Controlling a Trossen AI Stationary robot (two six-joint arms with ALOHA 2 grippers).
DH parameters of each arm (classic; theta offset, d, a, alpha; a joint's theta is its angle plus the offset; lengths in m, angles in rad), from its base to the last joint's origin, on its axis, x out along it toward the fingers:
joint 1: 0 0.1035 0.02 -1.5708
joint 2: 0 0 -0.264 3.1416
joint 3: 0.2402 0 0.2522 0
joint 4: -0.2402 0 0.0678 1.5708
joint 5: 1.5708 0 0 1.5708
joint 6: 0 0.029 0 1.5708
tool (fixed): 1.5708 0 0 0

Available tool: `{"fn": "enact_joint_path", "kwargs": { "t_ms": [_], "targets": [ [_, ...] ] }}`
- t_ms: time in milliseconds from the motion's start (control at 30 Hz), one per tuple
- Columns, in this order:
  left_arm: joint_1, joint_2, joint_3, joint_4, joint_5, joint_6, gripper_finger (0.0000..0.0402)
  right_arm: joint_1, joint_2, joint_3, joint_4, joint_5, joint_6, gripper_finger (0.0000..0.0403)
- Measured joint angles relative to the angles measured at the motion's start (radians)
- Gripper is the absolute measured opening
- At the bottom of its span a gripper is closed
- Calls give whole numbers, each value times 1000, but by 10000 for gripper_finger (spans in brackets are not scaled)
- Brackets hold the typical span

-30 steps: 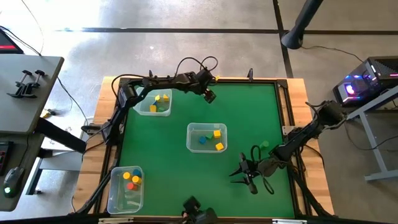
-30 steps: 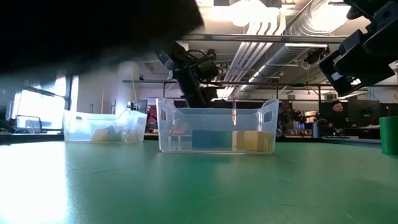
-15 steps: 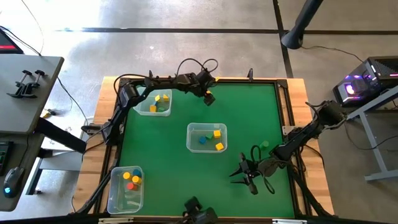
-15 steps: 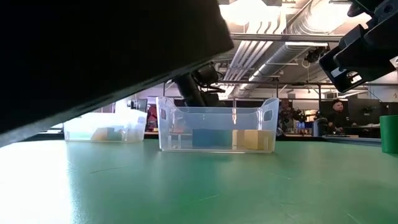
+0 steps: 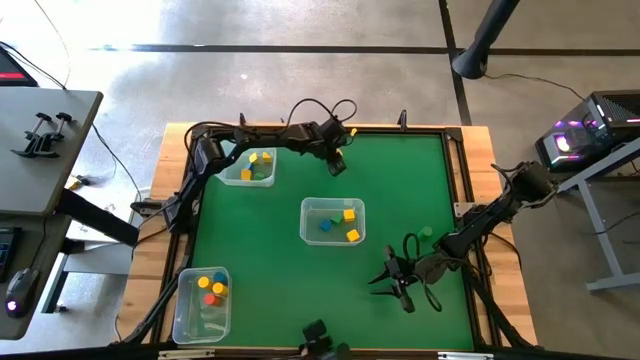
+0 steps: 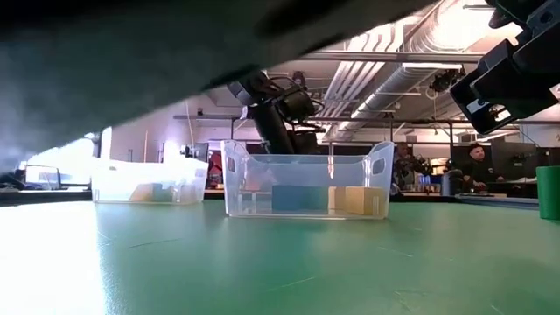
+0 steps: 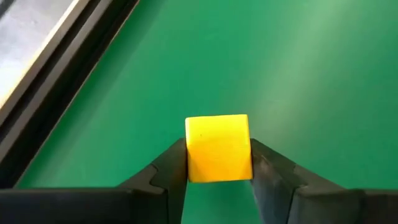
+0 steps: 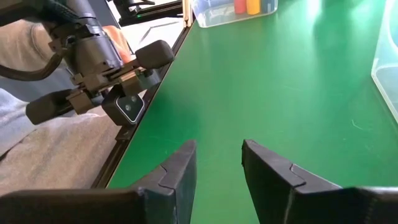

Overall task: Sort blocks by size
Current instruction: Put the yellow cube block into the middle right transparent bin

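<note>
A yellow block sits between the fingertips of my left gripper, which is near the table's far edge, right of the far left bin. That bin holds yellow and green blocks. The middle bin holds blue and yellow blocks. The near left bin holds orange, red, blue and yellow ones. A green block stands on the mat at the right, beside my right arm. My right gripper hovers open near the right front with nothing between its fingers. My left gripper pinches the yellow block by two opposite side faces, at the free ends of its two fingers. The fingers slant down at it from the far left. Whether the block rests on the mat or hangs clear of it I cannot tell.
A dark frame runs along the mat's edge close to the left gripper. A dark blurred shape close to the low camera covers its upper left. A black handle device sits beyond the near edge. A person is in the room behind.
My left gripper has gone down a little toward the mat by the far edge. The dark shape in front of the low camera has shifted.
</note>
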Motion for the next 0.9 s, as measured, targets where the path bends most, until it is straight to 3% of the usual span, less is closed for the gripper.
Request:
{"fn": "enact_joint_path", "kwargs": {
  "t_ms": [300, 533, 733, 900],
  "targets": [
    [-18, -15, 28, -71, -96, 43, 129, 0, 0, 0, 0, 0, 7, 126],
    [-69, -126, 101, -174, -131, 70, 125, 0, 0, 0, 0, 0, 18, 126],
    [-214, -242, 90, -243, -145, 71, 125, 9, 0, 0, 3, -2, 25, 126],
    [-392, -306, -33, -191, -195, 38, 124, 45, 0, 0, 14, 12, 23, 126]
  ]
}}
